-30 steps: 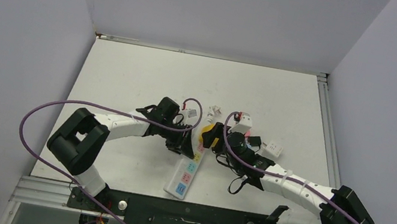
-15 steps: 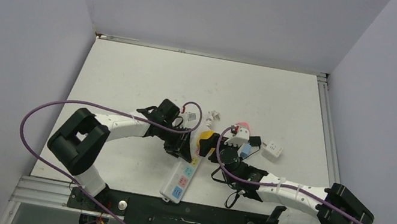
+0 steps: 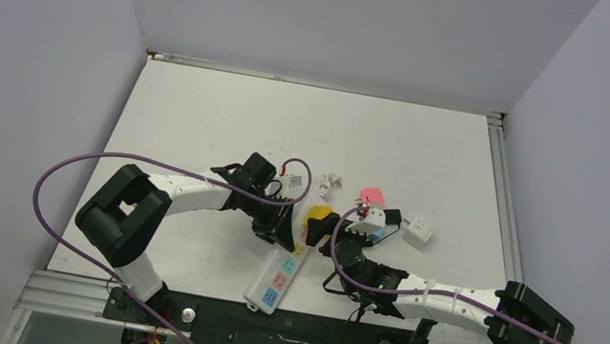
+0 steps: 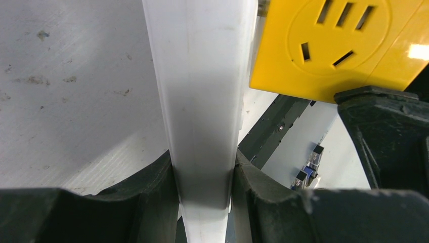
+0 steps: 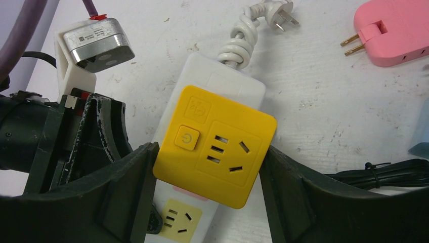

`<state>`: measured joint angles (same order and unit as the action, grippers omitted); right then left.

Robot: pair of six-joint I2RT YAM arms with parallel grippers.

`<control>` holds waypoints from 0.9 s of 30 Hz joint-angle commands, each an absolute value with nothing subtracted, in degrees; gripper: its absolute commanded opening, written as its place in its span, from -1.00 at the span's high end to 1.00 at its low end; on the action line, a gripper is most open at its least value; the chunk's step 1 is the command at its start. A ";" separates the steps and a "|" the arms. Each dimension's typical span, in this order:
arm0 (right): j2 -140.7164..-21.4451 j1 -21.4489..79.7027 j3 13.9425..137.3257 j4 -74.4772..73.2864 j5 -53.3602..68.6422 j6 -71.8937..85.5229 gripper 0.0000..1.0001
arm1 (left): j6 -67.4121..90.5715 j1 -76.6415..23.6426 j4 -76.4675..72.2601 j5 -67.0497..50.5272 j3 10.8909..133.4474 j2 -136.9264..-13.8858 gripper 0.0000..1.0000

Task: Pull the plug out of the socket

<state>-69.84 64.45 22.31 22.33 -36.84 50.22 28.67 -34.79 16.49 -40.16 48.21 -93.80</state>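
The white counter (image 3: 198, 117) fills the middle of the overhead view, and both arms bend inward over its lower centre. The left arm (image 3: 185, 192) rises from the lower left, folds at a bulky elbow, and runs its forearm rightward, nearly level. The right arm (image 3: 448, 299) comes from the lower right and lies low and stretched out to the left, with its wrist at centre frame.

Between them the socket (image 3: 280, 271) is held slanted above the counter, its blue end toward the bottom edge and its cord end up and to the right. The left pincer (image 4: 202, 187) is clamped on the strip's top and underside, both fingers pressed to the white body. The right pincer (image 5: 210, 177) grips the yellow plug (image 5: 216, 146), one finger tight against each side. The plug sits over the strip's cord end; I cannot tell if its pins are still seated.

The coiled white cord (image 5: 243, 38) is at the top of the right wrist view, and a pink adapter (image 5: 392, 33) lies apart at the upper right.
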 commanded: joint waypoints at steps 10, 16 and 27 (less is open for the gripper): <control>-66.23 70.14 22.85 25.58 -43.75 49.70 0.89 | 30.43 -32.08 12.76 -37.03 48.34 -95.12 1.00; -66.70 71.30 23.16 25.86 -44.87 49.48 0.89 | 30.66 -31.86 12.66 -37.22 48.30 -95.09 1.00; -68.61 73.10 21.92 26.73 -47.93 52.81 0.89 | 32.13 -31.20 10.59 -39.82 47.48 -94.82 1.00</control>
